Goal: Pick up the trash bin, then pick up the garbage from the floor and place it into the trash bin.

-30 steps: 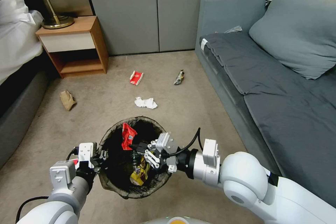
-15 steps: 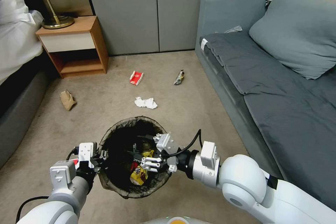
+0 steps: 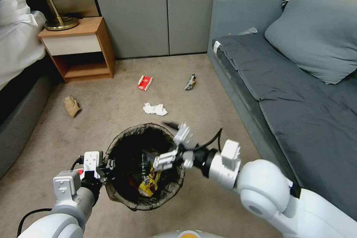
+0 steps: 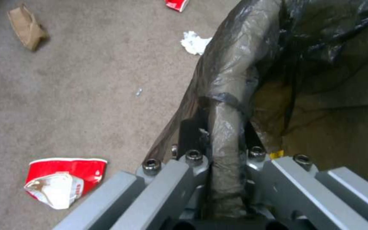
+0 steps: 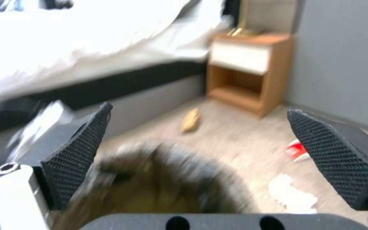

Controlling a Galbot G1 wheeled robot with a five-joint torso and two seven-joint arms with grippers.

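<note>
bin: we've got the trash bin (image 3: 145, 167) near center, our left gripper (image 4: 224, 150) clamped onto its bagged rim
right gripper (image 3: 169, 145): jaws spread wide, empty, over the bin's right edge
tissue (image 3: 155, 109): just beyond the bin, looks light and squishy, so we'd pinch its middle

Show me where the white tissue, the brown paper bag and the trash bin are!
white tissue (image 3: 155, 109): head view, middle of the crumpled wad on the carpet.
brown paper bag (image 3: 71, 106): head view, middle of the crushed bag.
trash bin (image 3: 115, 145): head view, bag-covered rim on its left side.
</note>
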